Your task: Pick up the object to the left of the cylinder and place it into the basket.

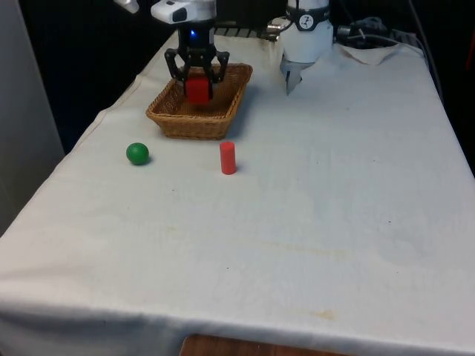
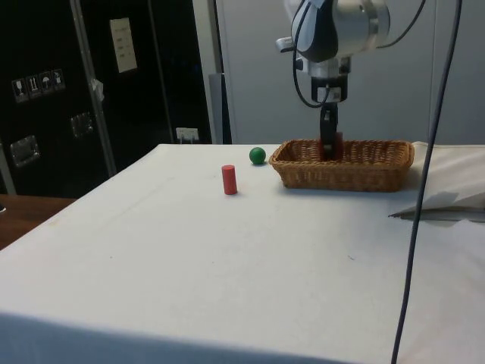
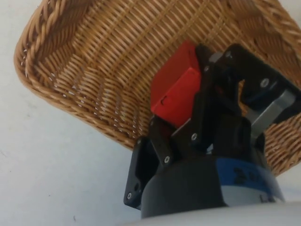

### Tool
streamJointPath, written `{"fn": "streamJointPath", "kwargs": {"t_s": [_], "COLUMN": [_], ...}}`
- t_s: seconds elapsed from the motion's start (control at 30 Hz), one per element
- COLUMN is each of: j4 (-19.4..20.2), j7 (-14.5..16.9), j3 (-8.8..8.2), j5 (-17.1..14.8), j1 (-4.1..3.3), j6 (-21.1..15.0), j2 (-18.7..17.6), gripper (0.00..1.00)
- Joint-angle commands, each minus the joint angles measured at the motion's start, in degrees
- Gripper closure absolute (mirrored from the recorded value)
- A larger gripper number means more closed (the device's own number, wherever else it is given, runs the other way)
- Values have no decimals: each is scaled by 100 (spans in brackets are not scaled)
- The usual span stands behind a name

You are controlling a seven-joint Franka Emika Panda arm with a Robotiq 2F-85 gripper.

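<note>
Starting nearest the front camera with plain white cloth over the tabletop point(image 1: 312, 245), a few faint stains and not much else. Further in, a small red cylinder point(image 1: 228, 158) standing upright on the cloth, also easy to spot in the side view point(image 2: 229, 180). Off toward the front view's left of it and roughly level, a green ball point(image 1: 137, 153), resting on the cloth well apart from the cylinder; in the side view point(image 2: 258, 155) sitting just beside the basket's end but not clearly touching it. Behind those two, a shallow woven wicker basket point(image 1: 189, 122), rectangular with sloped walls, flat on the tabletop point(image 2: 341, 173). Right over the basket, the black hand point(image 1: 197, 83) pointing straight down, clamped on a red block point(image 1: 198, 90), one finger on either side. From the side point(image 2: 328, 144), lowered far enough that the block point(image 2: 338, 142) dips to about rim height inside the basket. The block hangs just above the basket floor. Up close from the wrist, the block point(image 3: 174, 92) pinched against the black fingers point(image 3: 209, 89) and a bit tilted, with the basket weave point(image 3: 61, 70) spread out behind it. So: block gripped, inside the basket's outline, ball and cylinder both out on the cloth. Farthest back, toward the front view's right, a rumpled bit of white cloth point(image 1: 371, 52) near the table's end.
</note>
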State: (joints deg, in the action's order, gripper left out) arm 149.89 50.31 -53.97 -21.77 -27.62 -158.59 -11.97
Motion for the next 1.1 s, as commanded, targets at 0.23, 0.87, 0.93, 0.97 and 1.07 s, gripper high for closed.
{"fn": "streamJointPath", "kwargs": {"t_s": [0.23, 0.87, 0.93, 0.97, 1.07], "j4": [40, -6, -6, -86, -235], "j7": [97, 46, 46, 6, -29], "j3": [74, 23, 23, -17, -69], "j5": [-160, -97, -97, -52, 0], "j1": [29, -6, -6, -29, -52], "j6": [-40, 17, 0, 74, 206], "j2": [29, 11, -6, 11, 40], "gripper": [99, 0, 0, 0, 0]}}
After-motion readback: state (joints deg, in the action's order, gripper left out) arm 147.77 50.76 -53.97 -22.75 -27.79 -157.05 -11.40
